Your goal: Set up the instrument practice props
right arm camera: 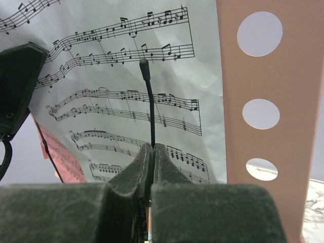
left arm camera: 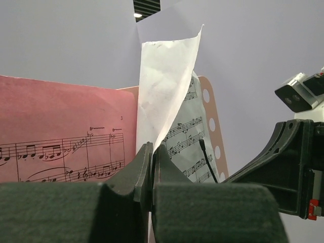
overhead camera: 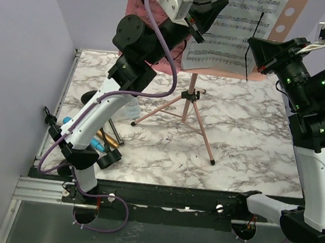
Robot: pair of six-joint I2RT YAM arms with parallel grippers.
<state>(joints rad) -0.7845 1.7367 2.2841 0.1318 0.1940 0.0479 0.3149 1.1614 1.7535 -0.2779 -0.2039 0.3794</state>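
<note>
Our left gripper (left arm camera: 152,154) pinches a curled white sheet-music page (left arm camera: 166,86); our right gripper (right arm camera: 153,154) clamps the thin black wire (right arm camera: 150,106) on the far pink rack (right arm camera: 268,167).

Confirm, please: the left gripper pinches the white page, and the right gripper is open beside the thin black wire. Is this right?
Not quite. The right gripper is not open: the right wrist view shows it shut on the thin black wire. The left gripper does pinch the white page.
</note>
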